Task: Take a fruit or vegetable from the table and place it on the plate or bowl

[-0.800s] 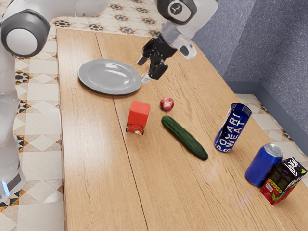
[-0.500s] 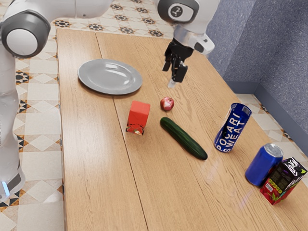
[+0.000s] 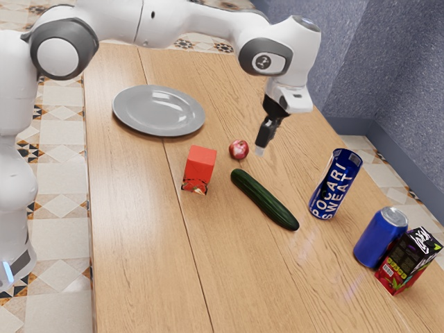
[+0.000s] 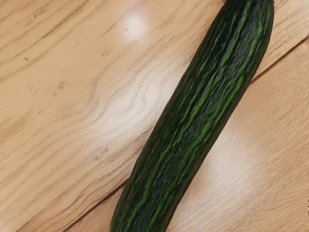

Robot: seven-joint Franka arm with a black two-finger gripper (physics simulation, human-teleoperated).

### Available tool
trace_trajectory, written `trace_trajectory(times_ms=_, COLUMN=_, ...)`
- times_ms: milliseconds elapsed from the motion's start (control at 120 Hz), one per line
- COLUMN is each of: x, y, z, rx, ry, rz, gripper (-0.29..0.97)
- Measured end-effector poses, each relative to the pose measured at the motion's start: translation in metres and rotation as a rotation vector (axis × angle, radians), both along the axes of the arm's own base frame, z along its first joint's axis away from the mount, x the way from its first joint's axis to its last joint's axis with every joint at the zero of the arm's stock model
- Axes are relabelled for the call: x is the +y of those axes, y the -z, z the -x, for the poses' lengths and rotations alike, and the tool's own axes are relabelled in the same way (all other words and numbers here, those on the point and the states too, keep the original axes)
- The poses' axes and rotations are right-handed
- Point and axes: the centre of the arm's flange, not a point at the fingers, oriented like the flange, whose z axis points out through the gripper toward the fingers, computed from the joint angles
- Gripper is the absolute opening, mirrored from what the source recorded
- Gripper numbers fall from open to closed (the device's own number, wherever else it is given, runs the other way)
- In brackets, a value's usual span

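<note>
A long dark green cucumber (image 3: 265, 200) lies slantwise on the wooden table (image 3: 139, 243). It runs across the wrist view as well, the cucumber (image 4: 193, 125) sitting just under my hand. A small red apple (image 3: 238, 148) rests near its far end. The grey plate (image 3: 158, 109) lies toward the exterior view's upper left, with nothing on it. My gripper (image 3: 260, 147) points down close beside the apple, on the exterior view's right of it, a little above the table. It looks open and holds nothing.
A red box (image 3: 200, 167) stands left of the cucumber. To the exterior view's right are a blue Pocari Sweat can (image 3: 335, 184), a plain blue can (image 3: 380, 237) and a dark juice carton (image 3: 408, 260). Grey walls close the far right.
My hand has swung from the plate's edge toward the exterior view's right and down, ending beside the apple. The objects stay about where they were.
</note>
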Motion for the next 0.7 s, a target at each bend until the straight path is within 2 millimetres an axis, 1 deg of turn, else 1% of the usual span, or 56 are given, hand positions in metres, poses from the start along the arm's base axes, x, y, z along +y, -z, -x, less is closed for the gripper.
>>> trace_trajectory(times_ms=42, x=-0.004, y=0.008, z=-0.001, rx=-0.002, ry=0.065, rz=0.018, gripper=0.68)
trace_trajectory(times_ms=217, x=0.003, y=0.037, z=-0.013, rx=-0.019, ry=0.251, rz=0.066, gripper=0.68)
trace_trajectory(times_ms=308, x=-0.006, y=0.063, z=-0.012, rx=0.000, ry=0.336, rz=0.093, gripper=0.68)
trace_trajectory(times_ms=408, x=-0.015, y=0.081, z=-0.009, rx=0.006, ry=0.410, rz=0.107, gripper=0.68)
trace_trajectory(times_ms=617, x=-0.018, y=0.096, z=-0.013, rx=-0.007, ry=0.511, rz=0.113, gripper=0.68)
trace_trajectory(times_ms=700, x=-0.021, y=0.106, z=-0.016, rx=-0.006, ry=0.541, rz=0.124, gripper=0.68)
